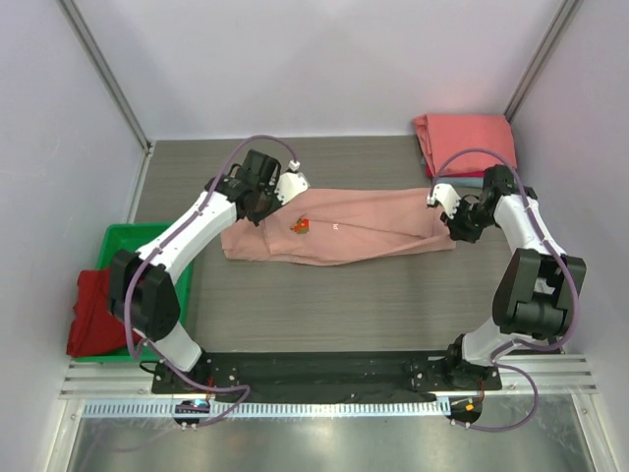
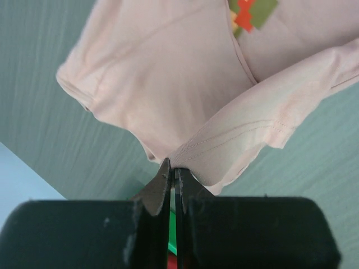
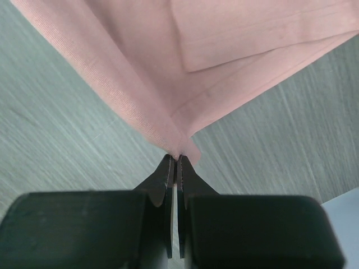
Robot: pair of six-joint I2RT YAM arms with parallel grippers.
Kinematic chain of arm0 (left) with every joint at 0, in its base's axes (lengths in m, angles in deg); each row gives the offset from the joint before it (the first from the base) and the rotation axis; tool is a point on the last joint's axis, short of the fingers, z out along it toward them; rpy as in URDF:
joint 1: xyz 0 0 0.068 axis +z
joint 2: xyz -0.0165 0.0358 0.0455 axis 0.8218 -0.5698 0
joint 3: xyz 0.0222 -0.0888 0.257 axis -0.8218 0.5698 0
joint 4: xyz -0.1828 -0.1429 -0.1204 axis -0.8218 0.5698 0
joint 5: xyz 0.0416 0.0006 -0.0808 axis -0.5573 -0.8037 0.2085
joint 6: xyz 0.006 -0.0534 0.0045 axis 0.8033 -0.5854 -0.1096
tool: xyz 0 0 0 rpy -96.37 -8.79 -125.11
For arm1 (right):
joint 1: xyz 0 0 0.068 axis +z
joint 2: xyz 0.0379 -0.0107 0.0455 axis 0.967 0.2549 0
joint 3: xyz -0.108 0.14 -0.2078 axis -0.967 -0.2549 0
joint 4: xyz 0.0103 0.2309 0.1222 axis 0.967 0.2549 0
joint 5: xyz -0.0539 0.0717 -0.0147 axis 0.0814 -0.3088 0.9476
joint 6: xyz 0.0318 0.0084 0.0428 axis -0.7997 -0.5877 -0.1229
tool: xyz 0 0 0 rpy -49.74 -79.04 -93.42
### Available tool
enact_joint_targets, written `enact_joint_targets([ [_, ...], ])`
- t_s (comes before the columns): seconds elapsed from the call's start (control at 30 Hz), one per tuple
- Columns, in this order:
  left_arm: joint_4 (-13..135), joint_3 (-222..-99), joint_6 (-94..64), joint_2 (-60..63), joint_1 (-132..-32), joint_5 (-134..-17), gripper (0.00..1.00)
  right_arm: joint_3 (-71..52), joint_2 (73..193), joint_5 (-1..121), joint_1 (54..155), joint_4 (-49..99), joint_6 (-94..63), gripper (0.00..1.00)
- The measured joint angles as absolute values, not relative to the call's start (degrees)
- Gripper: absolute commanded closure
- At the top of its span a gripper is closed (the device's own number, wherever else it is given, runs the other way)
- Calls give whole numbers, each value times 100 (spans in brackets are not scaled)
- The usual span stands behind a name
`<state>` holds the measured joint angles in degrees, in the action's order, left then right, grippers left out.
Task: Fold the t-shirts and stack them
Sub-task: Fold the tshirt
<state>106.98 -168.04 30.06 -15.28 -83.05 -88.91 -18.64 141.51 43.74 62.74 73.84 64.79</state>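
The dusty-pink t-shirt (image 1: 344, 228) lies stretched across the middle of the table, folded lengthwise, its small chest print (image 1: 301, 226) facing up. My left gripper (image 1: 257, 205) is shut on the shirt's left end; the left wrist view shows its jaws pinching a sleeve hem (image 2: 224, 147). My right gripper (image 1: 456, 224) is shut on the shirt's right end, its jaws pinching a corner of the pink cloth (image 3: 168, 129). A coral-red t-shirt (image 1: 466, 140) lies folded at the back right. A dark red t-shirt (image 1: 90, 310) hangs over the tray's left side.
The green plastic tray (image 1: 147, 238) sits at the left edge of the table. White walls with metal posts close in the back and both sides. The arms' bases stand on the rail at the near edge.
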Motion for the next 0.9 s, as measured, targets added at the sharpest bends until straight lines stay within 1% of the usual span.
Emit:
enact_joint_targets([
  [0.23, 10506, -17606, 3048, -2352, -8126, -8830, 100, -1453, 14468, 4310, 6274, 7253, 6086, 98],
  [0.4, 10460, -18120, 3072, -2822, -7912, -8832, 100, -986, 14957, 4258, 6274, 7065, 5629, 98],
  [0.9, 10401, -18485, 3013, -3106, -7612, -8852, 100, 236, 16391, 4262, 6320, 6735, 4842, 98],
])
